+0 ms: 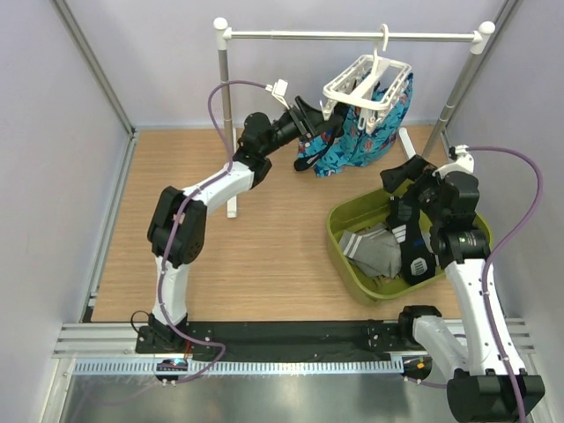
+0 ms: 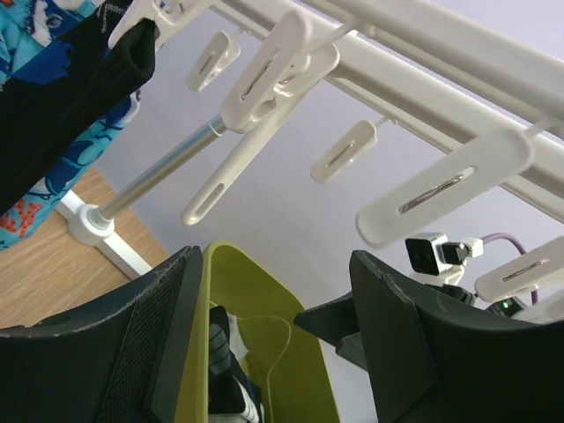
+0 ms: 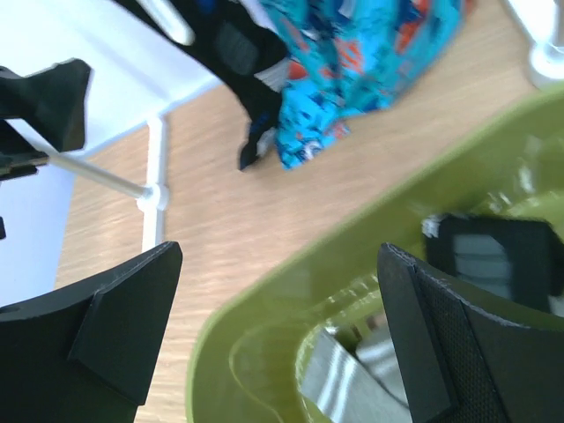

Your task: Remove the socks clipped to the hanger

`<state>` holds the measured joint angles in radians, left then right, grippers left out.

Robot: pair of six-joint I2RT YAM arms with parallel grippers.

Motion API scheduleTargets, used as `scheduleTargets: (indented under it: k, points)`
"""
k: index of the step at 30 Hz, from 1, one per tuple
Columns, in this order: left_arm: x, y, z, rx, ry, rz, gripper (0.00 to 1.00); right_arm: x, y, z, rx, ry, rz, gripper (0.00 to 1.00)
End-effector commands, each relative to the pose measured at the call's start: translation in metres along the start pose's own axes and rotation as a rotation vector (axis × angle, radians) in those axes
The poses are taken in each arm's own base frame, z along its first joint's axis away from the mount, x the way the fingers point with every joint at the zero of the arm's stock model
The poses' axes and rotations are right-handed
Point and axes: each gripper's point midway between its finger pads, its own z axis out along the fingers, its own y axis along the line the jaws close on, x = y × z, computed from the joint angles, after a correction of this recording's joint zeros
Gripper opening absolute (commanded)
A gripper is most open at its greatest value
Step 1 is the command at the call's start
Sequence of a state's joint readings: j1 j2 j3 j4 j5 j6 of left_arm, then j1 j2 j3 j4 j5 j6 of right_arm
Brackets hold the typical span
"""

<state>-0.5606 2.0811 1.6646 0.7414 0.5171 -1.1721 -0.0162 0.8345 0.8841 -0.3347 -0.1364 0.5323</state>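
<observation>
Black left gripper (image 2: 273, 264): jaws spread wide, nothing between them, raised just under the empty pegs (image 2: 264, 79) of the hanger (image 1: 366, 84).
Nearest target: a black sock (image 2: 62, 106) hangs clipped at the frame's corner, against the blue cloth (image 1: 361, 141), off to one side of the fingers.
Step in hand: probably reaching for that sock.
Doing it well: swing over to the sock, close on its body below the clip and clear of the cloth, then pull straight down so the hanger stays on the rail (image 1: 352, 35).
Other arm: right gripper (image 3: 280, 264) is also wide and empty, above the bin (image 1: 337, 242).
Done so far: grey socks (image 1: 379, 251) lie in the bin.
</observation>
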Motion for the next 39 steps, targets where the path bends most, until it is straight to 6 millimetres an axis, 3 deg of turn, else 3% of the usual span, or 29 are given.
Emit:
scheduleTargets:
  k: [1,3,4,6,8,9,10,15,16,18,19,21,22,25,28,29,36,39]
  points:
    - [-0.021,-0.034,-0.011,-0.011,-0.052,0.076,0.72,-0.024,0.054,0.005,-0.188,-0.143,-0.041,1.0]
    - [-0.015,-0.027,-0.016,-0.051,-0.045,0.062,0.71,-0.022,0.061,0.013,-0.172,-0.163,-0.058,0.99]
    - [-0.019,-0.035,-0.018,-0.057,-0.063,0.069,0.7,-0.016,0.07,0.014,-0.18,-0.159,-0.069,0.99]
    - [-0.011,-0.02,-0.027,-0.136,-0.065,0.03,0.7,-0.015,0.075,0.023,-0.174,-0.193,-0.073,0.97]
    - [-0.017,-0.033,-0.036,-0.133,-0.115,0.039,0.7,-0.011,0.086,0.028,-0.208,-0.212,-0.084,0.93]
    - [-0.013,-0.027,-0.042,-0.16,-0.12,0.036,0.7,-0.009,0.087,0.032,-0.202,-0.212,-0.088,0.93]
    - [-0.018,-0.039,-0.046,-0.158,-0.14,0.051,0.7,-0.006,0.089,0.039,-0.202,-0.211,-0.095,0.92]
    - [-0.01,-0.038,-0.066,-0.288,-0.128,0.064,0.69,-0.001,0.1,0.061,-0.22,-0.263,-0.088,0.83]
    - [-0.003,-0.027,-0.075,-0.342,-0.115,0.074,0.69,-0.001,0.102,0.068,-0.221,-0.287,-0.083,0.82]
    - [-0.004,-0.038,-0.086,-0.371,-0.149,0.108,0.69,-0.001,0.107,0.073,-0.21,-0.325,-0.085,0.8]
    - [0.007,-0.027,-0.095,-0.416,-0.126,0.126,0.69,0.0,0.111,0.079,-0.223,-0.354,-0.082,0.79]
    - [0.001,-0.032,-0.108,-0.453,-0.153,0.16,0.69,-0.004,0.117,0.081,-0.21,-0.409,-0.066,0.77]
    - [0.007,-0.023,-0.117,-0.49,-0.132,0.191,0.69,0.004,0.113,0.09,-0.187,-0.401,-0.067,0.75]
    - [0.006,-0.024,-0.133,-0.534,-0.134,0.235,0.69,0.01,0.111,0.098,-0.152,-0.427,-0.026,0.75]
    - [0.01,-0.031,-0.147,-0.525,-0.129,0.259,0.69,0.023,0.107,0.112,-0.126,-0.453,0.001,0.79]
    - [0.011,-0.034,-0.15,-0.518,-0.132,0.262,0.69,0.035,0.1,0.124,-0.098,-0.439,-0.007,0.8]
    - [0.013,-0.059,-0.177,-0.487,-0.14,0.297,0.7,0.037,0.099,0.165,-0.029,-0.507,-0.05,0.84]
    - [0.017,-0.065,-0.186,-0.494,-0.115,0.312,0.69,0.048,0.102,0.194,-0.009,-0.509,-0.129,0.85]
